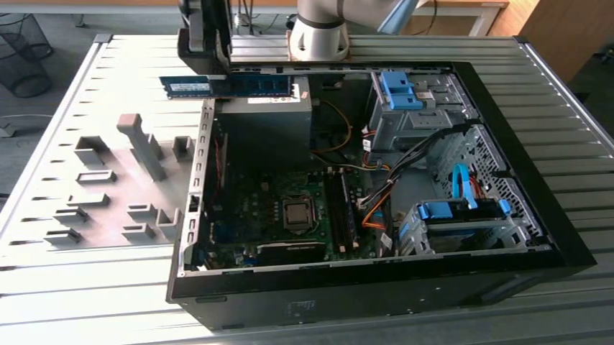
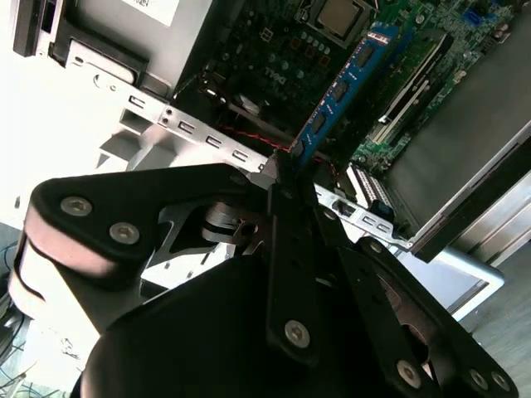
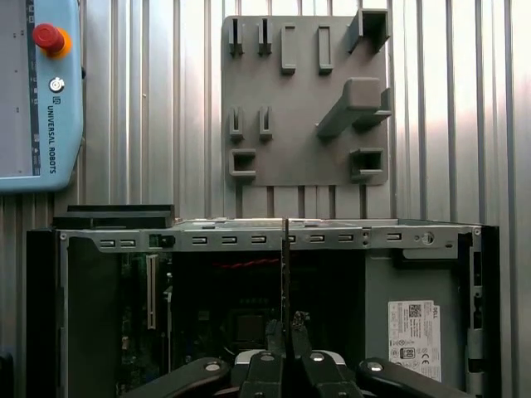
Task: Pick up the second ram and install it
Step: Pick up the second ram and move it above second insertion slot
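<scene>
I see a ribbed metal table (image 1: pixel 86 302), brightly lit, standing on grey floor (image 1: pixel 67 68). Black wire wastebasket (image 1: pixel 24 50) at the exterior view's left; wooden furniture (image 1: pixel 566 32) at its right.

Holder board (image 1: pixel 120 162) beside computer case (image 1: pixel 384 295)
</scene>
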`<state>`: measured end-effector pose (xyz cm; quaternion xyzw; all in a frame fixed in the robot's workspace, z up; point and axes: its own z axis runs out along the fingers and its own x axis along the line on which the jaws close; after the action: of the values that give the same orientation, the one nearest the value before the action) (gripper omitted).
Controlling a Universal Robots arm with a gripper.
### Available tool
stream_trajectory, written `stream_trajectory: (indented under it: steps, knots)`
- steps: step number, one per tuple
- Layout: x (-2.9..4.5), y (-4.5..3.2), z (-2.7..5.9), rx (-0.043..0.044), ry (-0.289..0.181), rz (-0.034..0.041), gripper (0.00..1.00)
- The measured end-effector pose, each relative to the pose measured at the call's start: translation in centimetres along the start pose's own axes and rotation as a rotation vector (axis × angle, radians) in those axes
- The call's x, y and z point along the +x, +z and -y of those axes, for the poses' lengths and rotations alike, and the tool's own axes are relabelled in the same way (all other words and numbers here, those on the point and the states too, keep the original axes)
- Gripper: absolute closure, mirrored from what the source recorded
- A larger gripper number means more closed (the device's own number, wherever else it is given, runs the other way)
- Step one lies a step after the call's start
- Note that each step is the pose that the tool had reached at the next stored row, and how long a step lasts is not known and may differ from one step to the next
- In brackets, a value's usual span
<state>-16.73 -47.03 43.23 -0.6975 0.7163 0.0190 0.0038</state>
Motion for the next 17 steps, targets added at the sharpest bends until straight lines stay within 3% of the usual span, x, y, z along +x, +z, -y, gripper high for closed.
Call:
stream_trajectory:
  steps: [17]
  knots:
    - [-0.07, -0.06, 2.7, 0.0001, 0.0, 0.0, 0.86]
